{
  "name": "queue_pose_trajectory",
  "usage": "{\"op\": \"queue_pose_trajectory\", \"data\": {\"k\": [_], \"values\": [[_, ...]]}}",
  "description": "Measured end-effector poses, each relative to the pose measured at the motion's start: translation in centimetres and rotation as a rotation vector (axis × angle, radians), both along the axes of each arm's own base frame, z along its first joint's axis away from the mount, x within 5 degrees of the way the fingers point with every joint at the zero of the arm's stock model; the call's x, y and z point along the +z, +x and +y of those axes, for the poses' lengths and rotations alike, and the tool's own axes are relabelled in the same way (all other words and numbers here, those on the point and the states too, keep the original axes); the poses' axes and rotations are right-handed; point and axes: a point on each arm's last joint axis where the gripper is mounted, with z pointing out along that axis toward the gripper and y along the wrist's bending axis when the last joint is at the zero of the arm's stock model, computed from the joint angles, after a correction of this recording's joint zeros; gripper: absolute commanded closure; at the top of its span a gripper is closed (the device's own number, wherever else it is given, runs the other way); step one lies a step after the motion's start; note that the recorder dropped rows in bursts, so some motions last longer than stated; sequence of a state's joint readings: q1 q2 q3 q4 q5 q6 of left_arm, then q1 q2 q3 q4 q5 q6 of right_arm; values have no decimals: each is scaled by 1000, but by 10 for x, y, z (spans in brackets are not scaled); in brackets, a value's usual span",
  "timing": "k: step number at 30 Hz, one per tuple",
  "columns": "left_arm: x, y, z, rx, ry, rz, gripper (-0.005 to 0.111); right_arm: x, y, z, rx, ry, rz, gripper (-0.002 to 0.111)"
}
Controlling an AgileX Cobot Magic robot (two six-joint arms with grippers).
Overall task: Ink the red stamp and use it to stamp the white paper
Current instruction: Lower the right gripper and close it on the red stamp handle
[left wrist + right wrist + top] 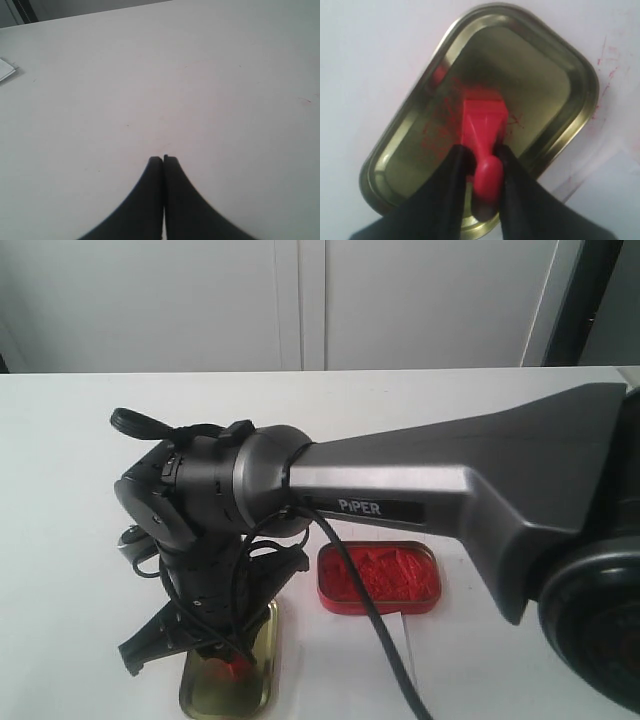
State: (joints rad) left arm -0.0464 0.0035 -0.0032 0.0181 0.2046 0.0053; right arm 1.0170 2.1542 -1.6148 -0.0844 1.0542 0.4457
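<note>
The red stamp (482,125) is held by its knob between the fingers of my right gripper (481,152), which is shut on it. Its square base points down into the gold lid (535,75), over the lid's red smears; I cannot tell whether it touches. In the exterior view the right gripper (215,640) has reached across to the left, over the gold lid (255,685), and the stamp (235,668) shows as a red patch. My left gripper (163,160) is shut and empty over bare table. A corner of a thin white sheet (6,69), perhaps the white paper, shows far from it.
The open red tin of ink paste (380,577) sits just right of the gold lid. The grey right arm (450,500) spans the middle of the exterior view and hides the table behind it. Red ink streaks (606,75) mark the tabletop beside the lid.
</note>
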Motion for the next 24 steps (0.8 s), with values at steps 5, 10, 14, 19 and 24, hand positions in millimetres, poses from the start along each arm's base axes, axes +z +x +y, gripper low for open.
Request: {"op": "queue_pose_trajectory", "data": {"k": [5, 10, 14, 19, 24], "values": [[0, 0, 0, 0, 0, 0, 107, 0, 0, 1, -1, -1, 1, 103], [0, 0, 0, 0, 0, 0, 107, 0, 0, 1, -2, -1, 1, 108], [0, 0, 0, 0, 0, 0, 107, 0, 0, 1, -4, -1, 1, 108], [0, 0, 0, 0, 0, 0, 107, 2, 0, 1, -4, 4, -2, 108], [0, 0, 0, 0, 0, 0, 107, 12, 0, 0, 10, 28, -18, 108]]}}
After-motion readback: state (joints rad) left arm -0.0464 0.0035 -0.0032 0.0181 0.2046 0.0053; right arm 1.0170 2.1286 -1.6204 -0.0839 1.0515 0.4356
